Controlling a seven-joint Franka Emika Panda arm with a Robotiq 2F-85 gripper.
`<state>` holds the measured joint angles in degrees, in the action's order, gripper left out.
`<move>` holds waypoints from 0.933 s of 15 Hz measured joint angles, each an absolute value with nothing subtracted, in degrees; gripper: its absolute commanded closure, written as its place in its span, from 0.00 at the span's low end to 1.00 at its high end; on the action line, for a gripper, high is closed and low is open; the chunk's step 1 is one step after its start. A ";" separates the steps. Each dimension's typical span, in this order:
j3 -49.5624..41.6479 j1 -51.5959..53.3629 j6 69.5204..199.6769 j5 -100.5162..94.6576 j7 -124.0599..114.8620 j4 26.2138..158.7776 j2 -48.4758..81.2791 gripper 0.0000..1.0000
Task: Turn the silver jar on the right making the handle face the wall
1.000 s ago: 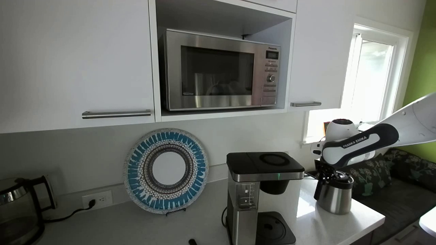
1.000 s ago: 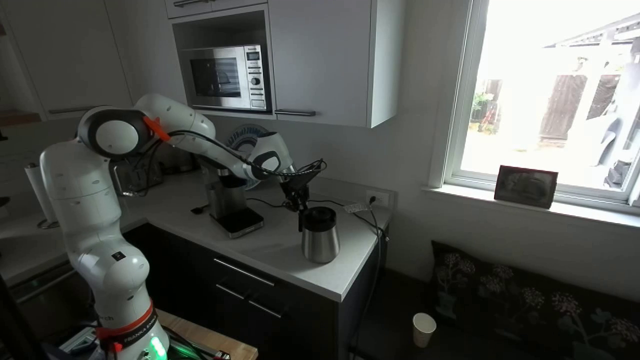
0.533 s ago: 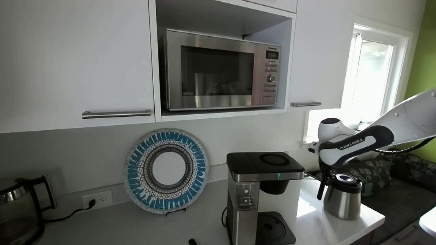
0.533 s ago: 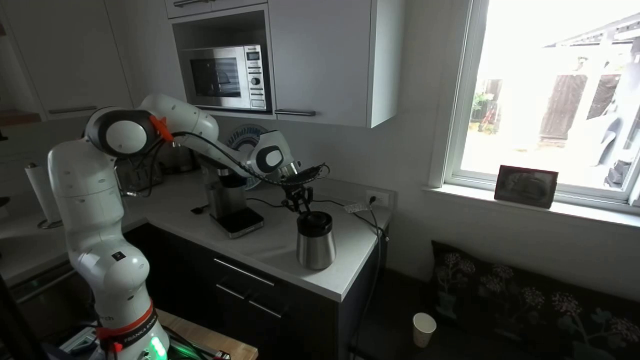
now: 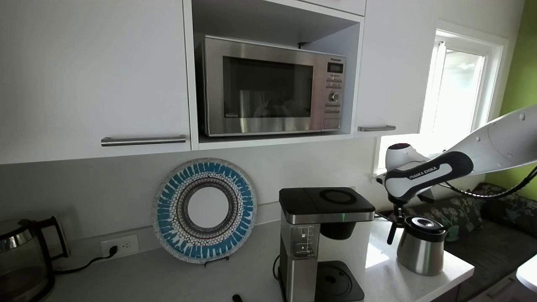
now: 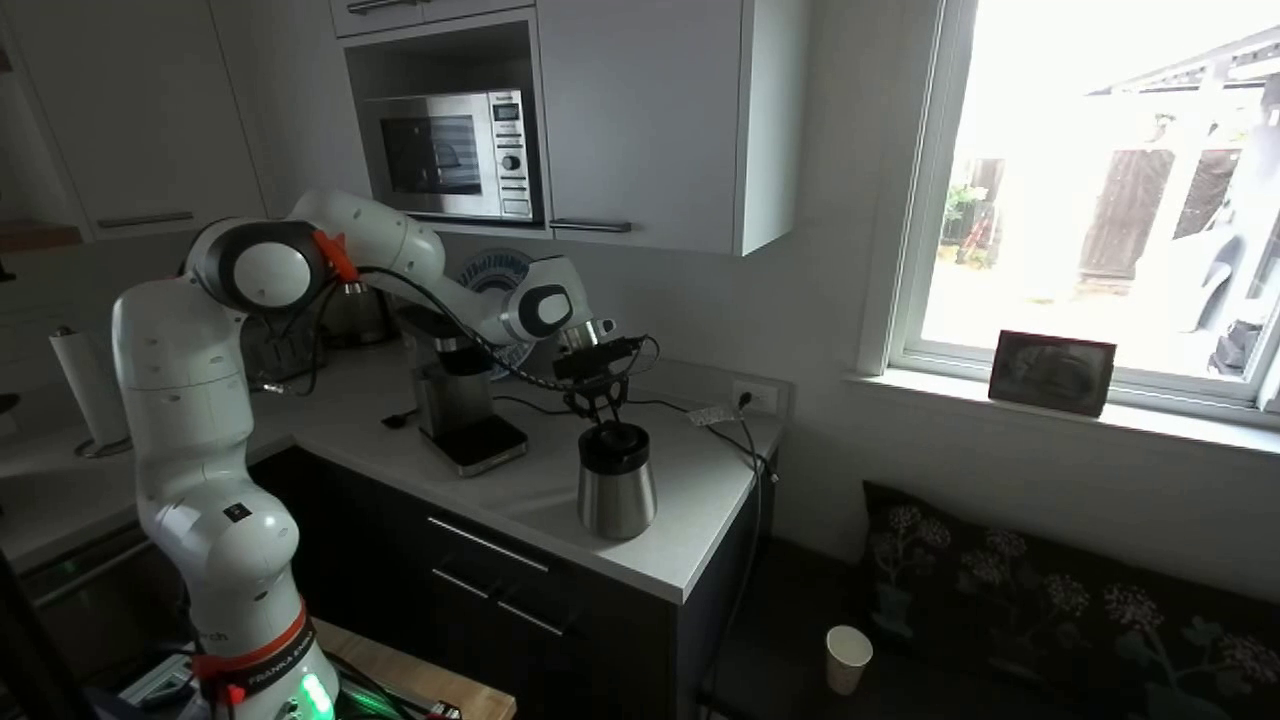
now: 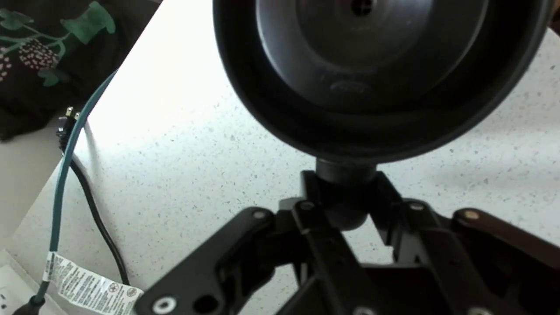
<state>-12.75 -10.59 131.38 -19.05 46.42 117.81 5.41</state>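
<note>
While the silver jar [image 5: 420, 256] appears to stand upright on the counter [image 5: 384, 272], well apart from the coffee machine [image 5: 303, 251], the gripper [image 5: 396, 226] reaches down just beside it in an exterior view; compared with one second earlier, the jar has shifted outward, away from the wall [image 5: 302, 165], and the gripper has turned with it; a cushion [image 5: 455, 216] lies beyond the jar.

As recorded in an exterior view, the jar [image 6: 617, 500] now has the gripper [image 6: 603, 405] behind it, on its wall side, whereas a second ago the gripper hung at its flank facing the coffee machine; the change is best read as rotation of the jar, with the task well advanced; a paper cup [image 6: 848, 660] stands lower than the jar and well apart from it.

Although the wrist view crops the jar, it shows the handle [image 7: 345, 173] projecting from the jar's rim, with the fingers [image 7: 309, 188] drawn in on both its flanks, so that the gripper appears clamped on it; the socket [image 7: 17, 284] and a blue-grey cord [image 7: 62, 177] lie off to one side of the jar, from which the handle is judged to point only obliquely at the wall; a little further turning is probably required; because the jar shifts as it turns, its approach to the counter's edge deserves watching.
</note>
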 measured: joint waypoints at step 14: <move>-12.76 -13.35 129.94 -7.90 21.94 108.59 11.52 0.92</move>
<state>-12.76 -13.35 129.94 -7.90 21.94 108.59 11.52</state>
